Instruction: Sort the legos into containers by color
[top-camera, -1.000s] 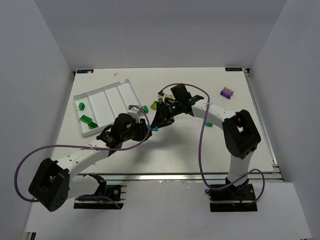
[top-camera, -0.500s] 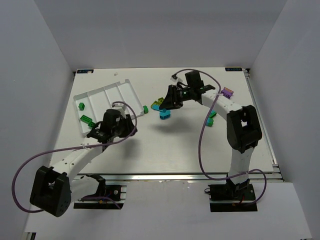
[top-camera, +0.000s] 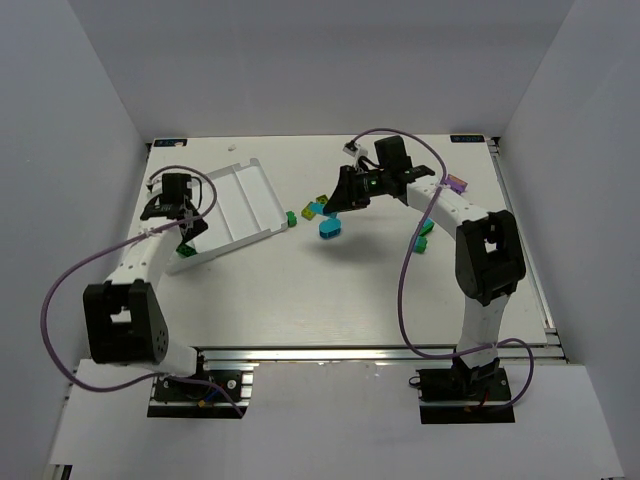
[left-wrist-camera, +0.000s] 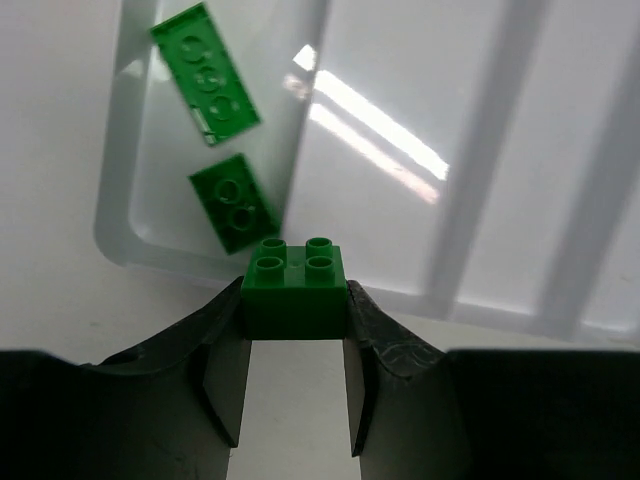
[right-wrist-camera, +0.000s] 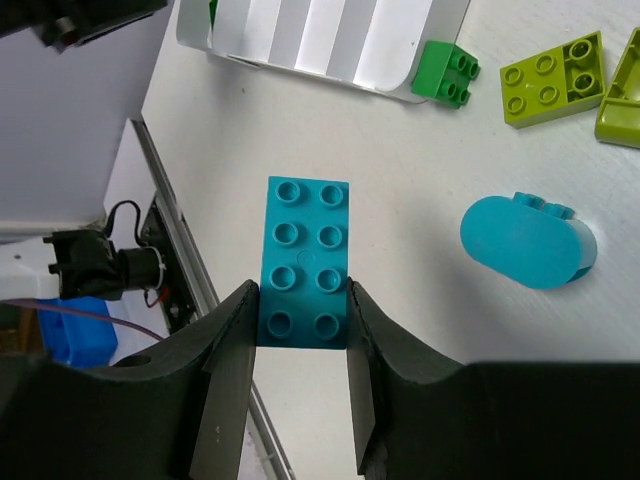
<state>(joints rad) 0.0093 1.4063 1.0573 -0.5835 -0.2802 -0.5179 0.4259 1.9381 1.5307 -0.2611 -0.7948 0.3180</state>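
The left gripper (left-wrist-camera: 296, 312) pinches a dark green two-by-two brick (left-wrist-camera: 295, 275) across its flat side walls, studs up, fingers pressed against both faces. It hangs over the rim of the white tray (left-wrist-camera: 560, 130), at the left end compartment where three green bricks (left-wrist-camera: 205, 72) already lie. The left arm (top-camera: 140, 255) reaches far and left, its wrist turned down over the tray.

The right gripper (right-wrist-camera: 300, 312) clamps a cyan two-by-four brick (right-wrist-camera: 305, 240) by its long sides. It is held above the table near a rounded cyan piece (right-wrist-camera: 528, 240), a yellow-green plate (right-wrist-camera: 552, 78) and a loose green brick (right-wrist-camera: 445, 72) just beside the tray. The right arm (top-camera: 440, 205) stretches leftward over that pile.

These bricks look light, rigid and smooth – likely slippery, so a square pinch on parallel walls suits them best.
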